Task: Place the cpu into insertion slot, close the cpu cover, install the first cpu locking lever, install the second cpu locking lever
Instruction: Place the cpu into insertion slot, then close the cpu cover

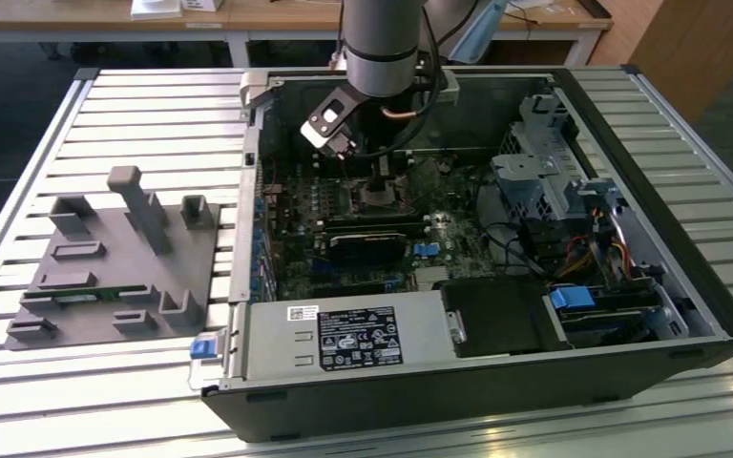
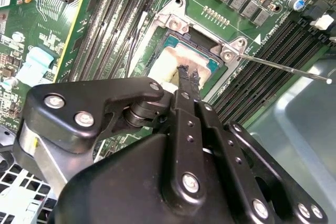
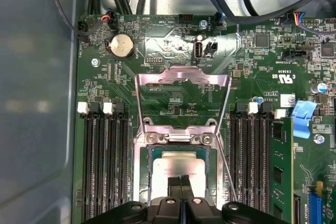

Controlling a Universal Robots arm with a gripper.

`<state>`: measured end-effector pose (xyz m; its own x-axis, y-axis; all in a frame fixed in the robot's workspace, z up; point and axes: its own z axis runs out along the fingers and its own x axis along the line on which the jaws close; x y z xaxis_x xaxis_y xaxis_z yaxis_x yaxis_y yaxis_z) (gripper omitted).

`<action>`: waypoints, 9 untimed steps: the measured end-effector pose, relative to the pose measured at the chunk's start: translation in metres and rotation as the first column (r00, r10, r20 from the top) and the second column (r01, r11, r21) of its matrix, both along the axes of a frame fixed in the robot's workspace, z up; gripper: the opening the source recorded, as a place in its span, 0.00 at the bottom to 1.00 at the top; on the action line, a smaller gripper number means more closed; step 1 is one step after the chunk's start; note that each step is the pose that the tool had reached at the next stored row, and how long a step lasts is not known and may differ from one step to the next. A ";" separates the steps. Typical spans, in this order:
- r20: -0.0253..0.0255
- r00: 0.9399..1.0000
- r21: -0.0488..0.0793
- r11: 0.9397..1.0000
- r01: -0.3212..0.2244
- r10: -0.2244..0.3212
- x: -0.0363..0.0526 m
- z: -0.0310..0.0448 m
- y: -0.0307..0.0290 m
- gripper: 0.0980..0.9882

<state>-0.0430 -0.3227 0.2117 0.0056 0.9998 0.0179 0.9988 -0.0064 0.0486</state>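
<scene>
Sitting in the insertion slot (image 3: pixel 148 174), the cpu (image 3: pixel 181 166) looks flat, I think. Your gripper (image 3: pixel 180 181), fingers (image 3: pixel 173 184) pinched together, hangs just above it. Push crooked and it could tip up.

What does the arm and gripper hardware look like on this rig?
The arm is a light grey tube ending in a darker grey band, with a black cable looping below it. The gripper is matte black: rounded linkage plates, silver screw heads, two narrow flat fingers.
</scene>
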 end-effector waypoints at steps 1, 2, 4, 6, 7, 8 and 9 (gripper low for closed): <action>0.000 1.000 0.000 1.000 0.000 0.000 0.0000 0.0002 0.0000 0.01; 0.000 1.000 0.000 1.000 0.000 0.000 0.0000 0.0005 0.0000 0.01; 0.000 1.000 0.000 1.000 0.000 0.000 0.0000 0.0010 0.0000 0.01; 0.000 1.000 0.000 1.000 0.000 0.000 0.0000 0.0023 0.0000 0.01; 0.000 1.000 0.000 1.000 0.000 0.000 0.0000 0.0032 0.0000 0.01; 0.000 1.000 0.000 1.000 0.000 0.000 0.0000 0.0042 0.0000 0.01; 0.000 1.000 0.000 1.000 0.000 0.000 0.0000 0.0052 0.0000 0.01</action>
<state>-0.0430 -0.3227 0.2169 0.0056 0.9998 0.0180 0.9988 -0.0064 0.0483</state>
